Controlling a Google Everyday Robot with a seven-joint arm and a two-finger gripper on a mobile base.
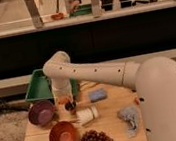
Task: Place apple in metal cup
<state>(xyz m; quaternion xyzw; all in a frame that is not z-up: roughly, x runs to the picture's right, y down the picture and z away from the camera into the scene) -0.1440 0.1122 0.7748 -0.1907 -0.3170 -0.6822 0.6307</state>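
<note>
Hovering gripper (66, 101) clamped on apple (61, 100), just above metal cup (71, 107)

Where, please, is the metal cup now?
In the camera view the metal cup sits left of centre, between the purple bowl and white cup, under the gripper shut on the apple.

No legible text, labels, brands or numbers anywhere
</note>
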